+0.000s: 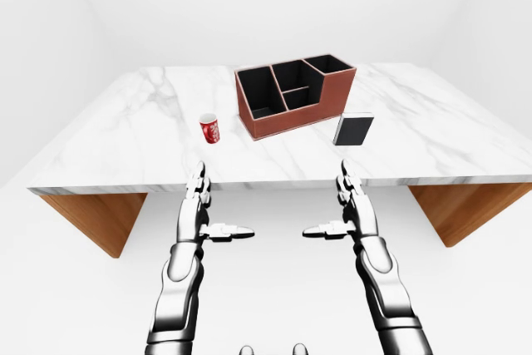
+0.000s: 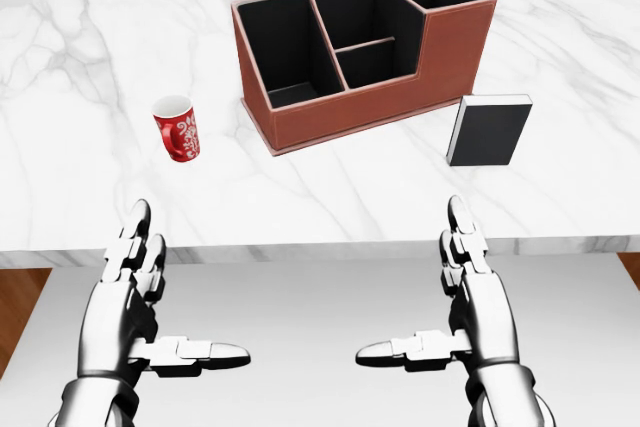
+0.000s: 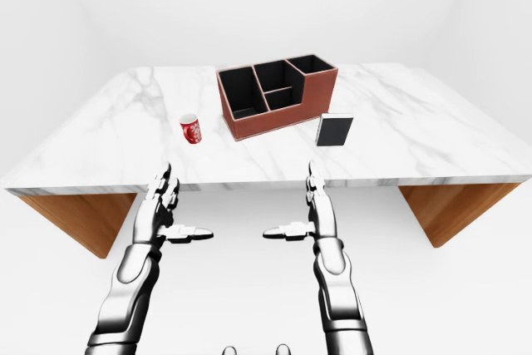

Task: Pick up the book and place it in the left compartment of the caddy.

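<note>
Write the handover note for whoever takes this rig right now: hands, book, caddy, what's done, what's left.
Left hand: open, empty, short of the table edge.
Right hand: open, empty, likewise off the table.
Book: upright on the marble, just right of the caddy in the head view, untouched.
Caddy: all compartments look empty; left compartment free.
Red cup stands left of the caddy, not part of the job.
Done: nothing. Left: grasp book, likely with the right hand, and place it.
</note>
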{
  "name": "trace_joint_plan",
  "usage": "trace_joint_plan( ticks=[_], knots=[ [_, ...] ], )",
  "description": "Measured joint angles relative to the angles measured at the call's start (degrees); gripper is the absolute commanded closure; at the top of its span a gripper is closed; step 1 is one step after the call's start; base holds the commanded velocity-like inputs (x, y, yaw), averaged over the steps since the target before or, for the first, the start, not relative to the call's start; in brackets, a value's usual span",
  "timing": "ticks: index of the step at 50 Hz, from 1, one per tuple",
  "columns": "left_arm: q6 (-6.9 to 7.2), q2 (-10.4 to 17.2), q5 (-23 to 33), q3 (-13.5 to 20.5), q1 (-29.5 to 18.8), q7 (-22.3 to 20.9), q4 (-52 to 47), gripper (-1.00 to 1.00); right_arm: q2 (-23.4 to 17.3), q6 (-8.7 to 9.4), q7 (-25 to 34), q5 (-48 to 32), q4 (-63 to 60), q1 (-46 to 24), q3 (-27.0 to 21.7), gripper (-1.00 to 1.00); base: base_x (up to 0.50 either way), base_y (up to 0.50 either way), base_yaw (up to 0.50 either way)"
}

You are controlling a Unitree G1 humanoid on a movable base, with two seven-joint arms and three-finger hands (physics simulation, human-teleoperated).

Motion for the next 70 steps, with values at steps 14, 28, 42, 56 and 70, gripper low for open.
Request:
trace_joint_plan(
  ticks=[14, 28, 42, 56, 70],
  knots=[
    [4.29, 0.63, -2.09, 0.97, -0.42, -2.2, -4.37, -1.0, -0.57, 2.04, 0.63, -2.95, -1.7, -1.08, 0.2, -1.0, 0.0, 0.0, 0.0],
    [4.29, 2.16, -5.22, 3.86, -1.83, -4.2, -17.65, -1.0, -1.71, 7.14, 3.54, -6.43, -17.52, -0.31, -1.68, -1.0, 0.0, 0.0, 0.0],
    [4.29, 4.03, -7.1, 6.87, -6.21, -2.72, -26.32, -1.0, -2.79, 7.14, 6.17, -7.68, -29.17, -1.81, -4.18, -1.0, 0.0, 0.0, 0.0],
    [4.29, 5.46, -9.63, 8.54, -8.93, -1.39, -30.08, -1.0, -3.9, 7.14, 8.43, -6.55, -34.81, -3.46, -6.0, -1.0, 0.11, 0.0, 0.0],
    [4.29, 5.79, -9.6, 8.5, -9.61, -1.02, -30.1, -1.0, -4.16, 7.14, 9.19, -5.53, -35.93, -3.73, -6.72, -1.0, 0.32, 0.0, 0.0]
  ],
)
